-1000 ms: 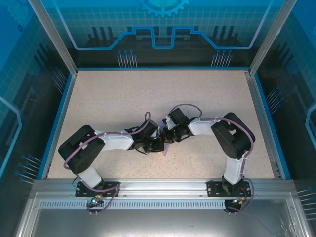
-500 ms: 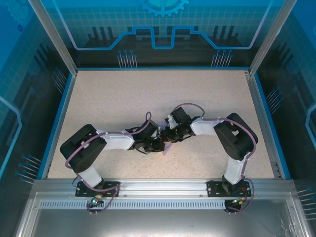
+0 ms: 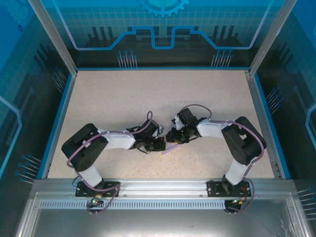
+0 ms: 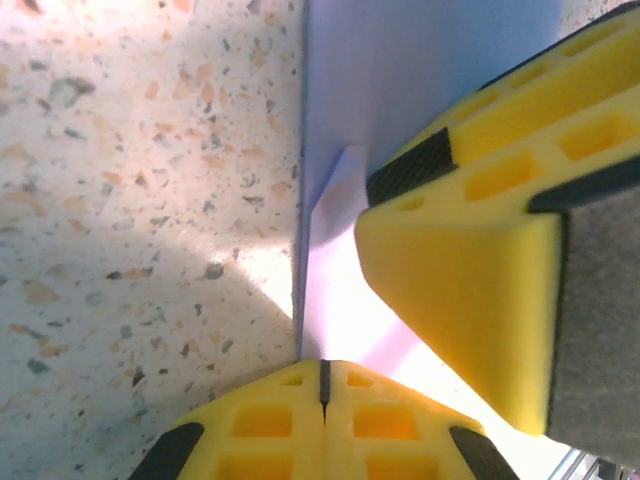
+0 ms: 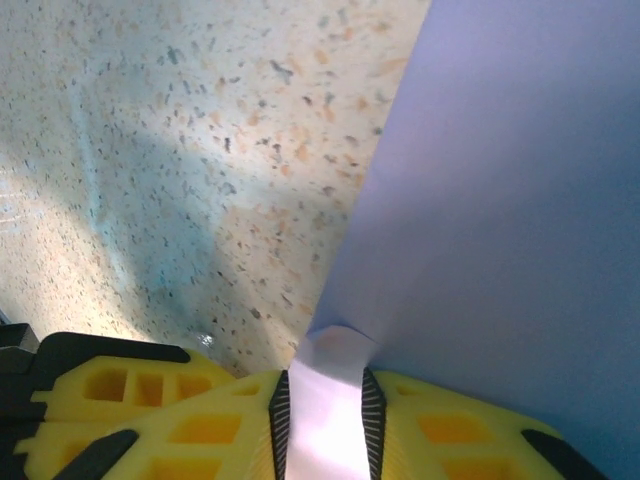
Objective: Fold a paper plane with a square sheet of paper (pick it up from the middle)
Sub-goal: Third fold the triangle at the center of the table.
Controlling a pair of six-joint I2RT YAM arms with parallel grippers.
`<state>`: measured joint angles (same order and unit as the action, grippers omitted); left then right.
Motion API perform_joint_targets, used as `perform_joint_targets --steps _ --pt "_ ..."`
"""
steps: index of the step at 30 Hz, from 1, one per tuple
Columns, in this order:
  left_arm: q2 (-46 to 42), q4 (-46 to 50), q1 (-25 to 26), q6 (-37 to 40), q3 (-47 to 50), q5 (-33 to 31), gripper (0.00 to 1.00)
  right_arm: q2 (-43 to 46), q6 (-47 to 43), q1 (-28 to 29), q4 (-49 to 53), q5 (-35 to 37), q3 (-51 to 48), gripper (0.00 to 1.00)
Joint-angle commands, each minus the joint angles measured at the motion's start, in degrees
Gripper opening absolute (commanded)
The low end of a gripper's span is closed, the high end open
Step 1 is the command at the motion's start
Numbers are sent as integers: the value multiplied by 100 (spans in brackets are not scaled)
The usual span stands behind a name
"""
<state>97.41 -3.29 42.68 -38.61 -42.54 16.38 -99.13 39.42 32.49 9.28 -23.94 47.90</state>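
**Booth:** Something gave on the right. What was it?

**Me:** My right claw (image 5: 322, 400) has let go. A second back it was clamped. Now the jaws stand a little apart, and the sheet (image 5: 500, 200) just lies loose between the pads (image 5: 280, 410). The right arm has also slid off to the right, away from its partner.

**Booth:** And the left?

**Me:** No change there. My left claw (image 4: 322, 385) is shut tight on the sheet, pinching it at a folded edge. There's a small turned-over corner just above the grip.

**Booth:** So where's the sheet?

**Me:** Between the two claws, around the middle of the surface (image 3: 148, 98) and a bit towards the front. From above it's a thin lilac sliver running out of the left claw. Its lower tip is close to the surface, but I can't tell whether it touches.

**Booth:** What does that mean for the plane?

**Me:** I'd say a crease has just been pressed and the right side is freeing itself to take a new grip. The left claw alone carries the sheet now. There's no dart shape yet, so the folding looks well short of done.
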Motion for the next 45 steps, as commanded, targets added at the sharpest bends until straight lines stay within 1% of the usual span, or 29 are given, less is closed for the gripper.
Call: perform_joint_targets --steps 1,3,9,11,14,15,20,27,39,45 --pt "243 490 42 309 -118 -117 1 199 -110 -155 223 145 -96 33" --pt "266 587 71 390 -174 -120 1 263 -119 -198 239 160 -107 35" --pt "322 928 111 603 -328 -254 1 695 -138 -337 389 232 -295 35" --pt "344 1055 134 689 -412 -307 1 835 -106 -349 391 211 -404 31" --pt "362 1164 172 764 -482 -342 1 920 16 -335 288 124 -563 20" --pt "365 1178 184 778 -500 -345 1 914 30 -318 267 127 -601 18" --pt "384 1245 189 858 -587 -331 1 699 13 -323 161 196 -618 15" --pt "349 1361 197 958 -645 -365 1 465 -91 -349 367 397 -621 14" --pt "358 1574 259 1101 -868 -269 3 448 -141 -352 527 478 -807 13" --pt "137 1722 294 1105 -987 -305 4 344 -189 -355 489 607 -1021 10"
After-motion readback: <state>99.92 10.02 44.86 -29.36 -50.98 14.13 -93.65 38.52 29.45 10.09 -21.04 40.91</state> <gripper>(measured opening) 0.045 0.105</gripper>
